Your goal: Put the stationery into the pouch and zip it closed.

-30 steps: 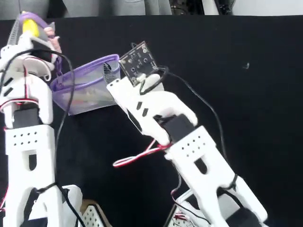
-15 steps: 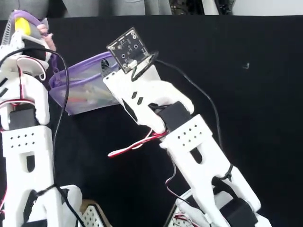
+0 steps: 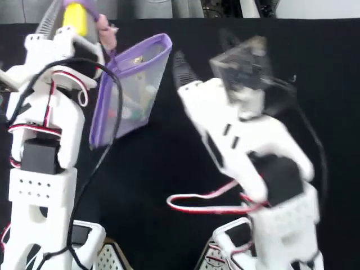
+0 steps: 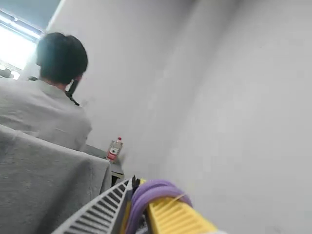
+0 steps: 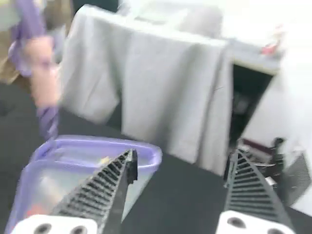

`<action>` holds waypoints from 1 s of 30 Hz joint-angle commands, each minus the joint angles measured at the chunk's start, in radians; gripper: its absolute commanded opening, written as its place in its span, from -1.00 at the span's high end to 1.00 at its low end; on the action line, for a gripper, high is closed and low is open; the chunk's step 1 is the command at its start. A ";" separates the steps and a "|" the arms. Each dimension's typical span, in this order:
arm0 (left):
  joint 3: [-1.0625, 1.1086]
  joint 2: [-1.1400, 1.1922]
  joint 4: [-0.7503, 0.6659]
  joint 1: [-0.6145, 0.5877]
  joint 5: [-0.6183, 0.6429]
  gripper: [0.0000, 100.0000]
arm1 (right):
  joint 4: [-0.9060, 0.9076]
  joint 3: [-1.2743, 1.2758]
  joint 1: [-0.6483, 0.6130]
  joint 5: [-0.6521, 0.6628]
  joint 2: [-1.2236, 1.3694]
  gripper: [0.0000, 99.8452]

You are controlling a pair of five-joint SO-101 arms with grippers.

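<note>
The left claw (image 3: 79,19), clamped on the pouch's purple end, has swung upward, so the pouch (image 3: 132,90) now hangs steeply above the table's (image 3: 326,73) far left corner, with the stationery (image 3: 134,107) showing through its clear side. The right claw (image 5: 184,161) has drawn back from the pouch's other end and gapes wide, empty. The zip is not closed yet, as the pouch's mouth is still open.
</note>
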 commanded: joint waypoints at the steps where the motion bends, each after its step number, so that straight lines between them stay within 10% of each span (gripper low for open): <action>1: -0.168 -0.034 0.087 0.104 -0.095 0.94 | 0.037 -0.097 0.106 0.012 -0.081 0.43; 21: -0.317 -0.032 0.308 0.206 -0.324 0.94 | 0.064 -0.128 0.186 0.058 -0.091 0.43; 30: -0.317 -0.034 0.350 0.205 -0.358 0.94 | 0.292 -0.088 -0.020 -0.032 -0.162 0.43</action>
